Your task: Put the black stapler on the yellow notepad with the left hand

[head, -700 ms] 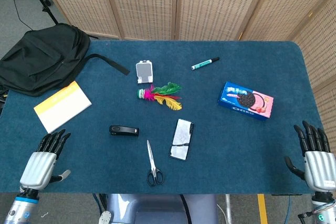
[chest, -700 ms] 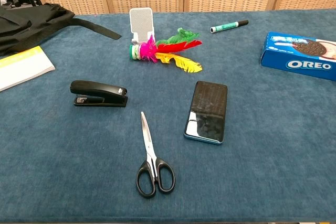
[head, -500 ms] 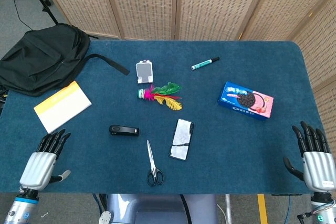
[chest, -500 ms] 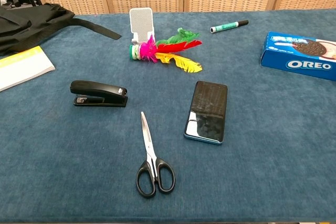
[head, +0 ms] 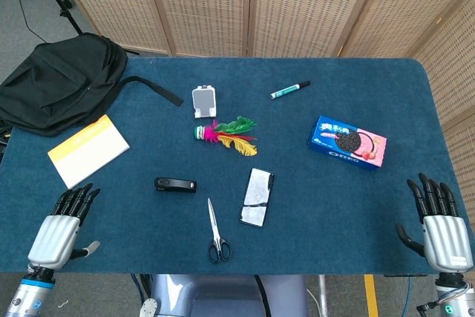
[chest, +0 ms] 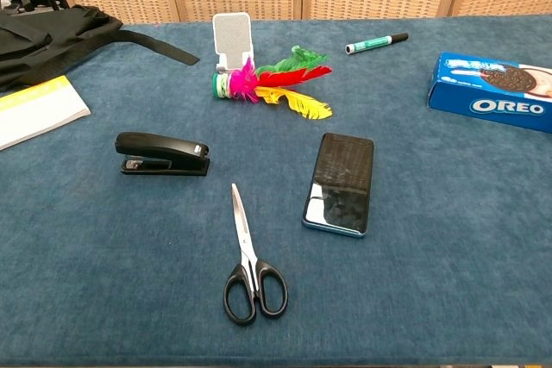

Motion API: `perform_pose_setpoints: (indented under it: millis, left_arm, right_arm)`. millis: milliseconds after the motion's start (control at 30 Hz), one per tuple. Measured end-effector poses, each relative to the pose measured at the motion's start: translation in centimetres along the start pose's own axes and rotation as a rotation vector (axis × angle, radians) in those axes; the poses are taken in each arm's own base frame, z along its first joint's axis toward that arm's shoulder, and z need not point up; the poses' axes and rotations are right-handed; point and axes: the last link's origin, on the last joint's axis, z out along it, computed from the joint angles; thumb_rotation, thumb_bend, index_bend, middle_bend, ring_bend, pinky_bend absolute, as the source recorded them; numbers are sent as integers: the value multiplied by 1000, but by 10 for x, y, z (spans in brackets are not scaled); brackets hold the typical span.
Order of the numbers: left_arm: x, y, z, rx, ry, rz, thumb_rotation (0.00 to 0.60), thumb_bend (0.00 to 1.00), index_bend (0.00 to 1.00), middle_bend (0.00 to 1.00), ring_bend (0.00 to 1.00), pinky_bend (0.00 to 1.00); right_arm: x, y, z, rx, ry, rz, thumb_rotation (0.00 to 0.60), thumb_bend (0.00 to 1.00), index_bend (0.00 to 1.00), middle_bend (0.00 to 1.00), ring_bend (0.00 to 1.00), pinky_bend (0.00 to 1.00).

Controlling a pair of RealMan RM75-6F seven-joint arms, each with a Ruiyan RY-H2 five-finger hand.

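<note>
At the table's near corners, only the head view showed the left hand (head: 65, 226) and the right hand (head: 439, 224), both empty with fingers spread. The black stapler (head: 175, 184) lay flat, its long axis running nine to three, at about four o'clock from the yellow notepad (head: 87, 150) and well apart. Up close in the chest view, the black stapler (chest: 162, 153) showed its hinge end at three o'clock.
</note>
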Motion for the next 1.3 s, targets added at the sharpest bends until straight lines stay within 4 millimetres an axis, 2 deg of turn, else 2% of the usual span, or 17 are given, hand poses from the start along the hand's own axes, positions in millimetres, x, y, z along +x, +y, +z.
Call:
perform_pose_setpoints:
  millis: [667, 833, 1167, 1300]
  left_arm:
    - [-5, 0, 6, -12, -6, 21, 600, 140, 0, 0, 0, 64]
    - [-11, 1, 16, -18, -28, 35, 600, 141, 1, 0, 0, 64]
    - [-16, 7, 48, -38, -50, 21, 600, 143, 85, 0, 0, 64]
    - [-17, 10, 62, -38, -69, 6, 600, 212, 117, 0, 0, 64]
  right_arm:
    - [-2, -3, 0, 13, -5, 3, 600, 332, 67, 0, 0, 0]
    - [-3, -3, 0, 15, -8, 1, 600, 330, 67, 0, 0, 0]
    - [-5, -4, 0, 20, -15, -6, 600, 331, 67, 0, 0, 0]
    - [-7, -5, 0, 25, -20, -8, 600, 327, 67, 0, 0, 0]
